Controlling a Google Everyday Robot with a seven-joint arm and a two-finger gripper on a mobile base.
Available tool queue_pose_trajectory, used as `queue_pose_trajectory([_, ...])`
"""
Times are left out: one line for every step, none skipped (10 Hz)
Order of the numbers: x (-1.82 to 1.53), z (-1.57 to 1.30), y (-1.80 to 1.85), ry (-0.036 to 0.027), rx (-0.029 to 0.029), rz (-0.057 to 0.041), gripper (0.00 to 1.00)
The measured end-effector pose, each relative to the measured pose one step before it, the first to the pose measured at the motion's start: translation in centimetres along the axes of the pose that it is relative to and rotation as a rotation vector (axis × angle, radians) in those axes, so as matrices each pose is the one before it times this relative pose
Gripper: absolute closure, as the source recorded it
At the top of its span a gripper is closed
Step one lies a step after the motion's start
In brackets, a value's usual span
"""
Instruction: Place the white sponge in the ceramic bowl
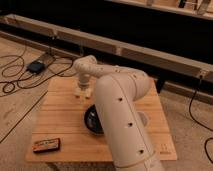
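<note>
The white sponge (83,93) is a small pale pad lying on the wooden table (60,120), towards its far side. My gripper (82,86) points down right at the sponge, and its tip hides part of the pad. The black ceramic bowl (91,120) sits on the table in front of the sponge. My white arm (122,115) crosses over the bowl and hides its right half.
A flat black-and-orange bar (46,145) lies near the table's front left corner. Black cables (15,75) and a small dark box (36,66) lie on the floor at left. A long rail (125,50) runs behind the table.
</note>
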Motion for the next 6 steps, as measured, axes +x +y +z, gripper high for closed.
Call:
queue_pose_trajectory([-0.130, 0.130, -0.329, -0.00130, -0.00013, -0.00385, 0.20])
queue_pose_trajectory([-0.151, 0.321, -0.489, -0.00078, -0.00285, -0.00649, 0.20])
queue_pose_trajectory([-0.168, 0.282, -0.330, -0.00084, -0.00307, -0.00603, 0.20])
queue_pose_trajectory([-0.105, 0.386, -0.195, 0.00233, -0.00712, -0.00647, 0.21])
queue_pose_trajectory([-0.042, 0.288, -0.109, 0.00155, -0.00656, -0.00358, 0.24])
queue_pose_trajectory([-0.026, 0.346, -0.167, 0.00104, -0.00898, -0.00272, 0.35])
